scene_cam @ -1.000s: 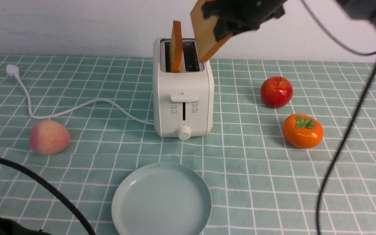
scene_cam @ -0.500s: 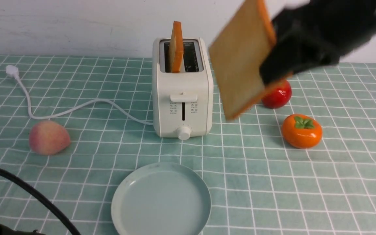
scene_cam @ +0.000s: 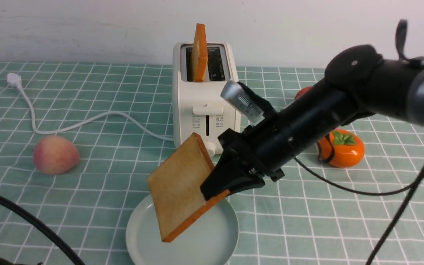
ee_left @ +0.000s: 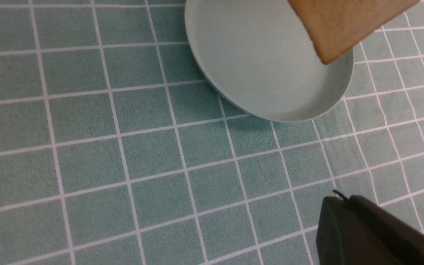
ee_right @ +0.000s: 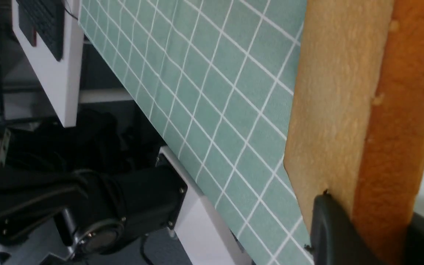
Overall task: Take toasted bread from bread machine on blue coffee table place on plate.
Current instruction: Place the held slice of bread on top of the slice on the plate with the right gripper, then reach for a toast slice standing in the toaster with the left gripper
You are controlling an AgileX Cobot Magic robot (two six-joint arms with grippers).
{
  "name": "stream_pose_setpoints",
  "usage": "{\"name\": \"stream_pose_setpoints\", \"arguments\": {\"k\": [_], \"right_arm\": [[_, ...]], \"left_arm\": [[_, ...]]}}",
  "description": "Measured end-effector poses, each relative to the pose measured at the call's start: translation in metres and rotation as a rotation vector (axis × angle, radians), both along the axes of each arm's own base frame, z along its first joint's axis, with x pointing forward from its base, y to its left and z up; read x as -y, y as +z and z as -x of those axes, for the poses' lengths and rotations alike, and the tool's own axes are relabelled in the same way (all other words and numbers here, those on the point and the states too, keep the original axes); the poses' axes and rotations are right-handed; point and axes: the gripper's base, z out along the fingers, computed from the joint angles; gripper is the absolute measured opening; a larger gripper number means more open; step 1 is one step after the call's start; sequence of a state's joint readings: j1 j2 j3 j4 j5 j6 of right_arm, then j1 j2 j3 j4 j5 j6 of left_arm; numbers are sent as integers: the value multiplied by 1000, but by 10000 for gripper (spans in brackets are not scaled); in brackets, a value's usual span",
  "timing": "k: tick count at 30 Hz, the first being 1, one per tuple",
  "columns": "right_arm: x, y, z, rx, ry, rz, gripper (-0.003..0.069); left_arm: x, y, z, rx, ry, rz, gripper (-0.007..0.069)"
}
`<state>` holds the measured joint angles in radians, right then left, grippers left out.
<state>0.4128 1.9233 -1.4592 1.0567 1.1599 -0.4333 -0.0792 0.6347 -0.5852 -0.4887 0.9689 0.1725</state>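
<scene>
My right gripper [scene_cam: 215, 191] is shut on one slice of toasted bread [scene_cam: 179, 184], gripping its edge. The slice hangs tilted just above the pale plate [scene_cam: 215, 235], its lowest corner over the plate's near part. In the right wrist view the slice [ee_right: 344, 92] sits between the black fingers [ee_right: 329, 228]. A second slice [scene_cam: 200, 51] stands in the left slot of the cream bread machine [scene_cam: 204, 106] on the checked blue coffee table [scene_cam: 307, 206]. In the left wrist view my left gripper [ee_left: 339, 200] is shut and empty above the cloth, near the plate [ee_left: 263, 73].
A peach [scene_cam: 55, 154] lies at the left. An orange persimmon [scene_cam: 344, 147] and a red apple [scene_cam: 302, 92], mostly hidden by my right arm, lie at the right. The white power cord [scene_cam: 87, 121] runs left from the toaster. A black cable [scene_cam: 31, 221] crosses the near left corner.
The right arm has carried the slice from above the toaster, out to the right, then down and toward me to just over the plate. The left gripper stays shut.
</scene>
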Motion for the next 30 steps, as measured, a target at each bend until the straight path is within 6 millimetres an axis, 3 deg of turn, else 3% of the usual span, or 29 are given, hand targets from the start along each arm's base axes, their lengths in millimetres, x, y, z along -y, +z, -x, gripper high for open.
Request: {"name": "stream_pose_setpoints", "arguments": {"k": [8, 16, 20, 26, 30], "right_arm": [[-3, -23, -8, -41, -17, 22, 151], [4, -36, -8, -3, 40, 138, 321], [8, -38, -8, 14, 61, 188, 363], [24, -16, -26, 73, 44, 287, 381], [37, 20, -37, 139, -86, 404, 330]], "left_arm": [[0, -1, 1, -10, -6, -1, -14], [0, -1, 1, -10, -5, -1, -14], [0, -1, 1, -10, -5, -1, -14], [0, 0, 0, 0, 0, 0, -14], [0, 2, -3, 22, 30, 19, -14]]}}
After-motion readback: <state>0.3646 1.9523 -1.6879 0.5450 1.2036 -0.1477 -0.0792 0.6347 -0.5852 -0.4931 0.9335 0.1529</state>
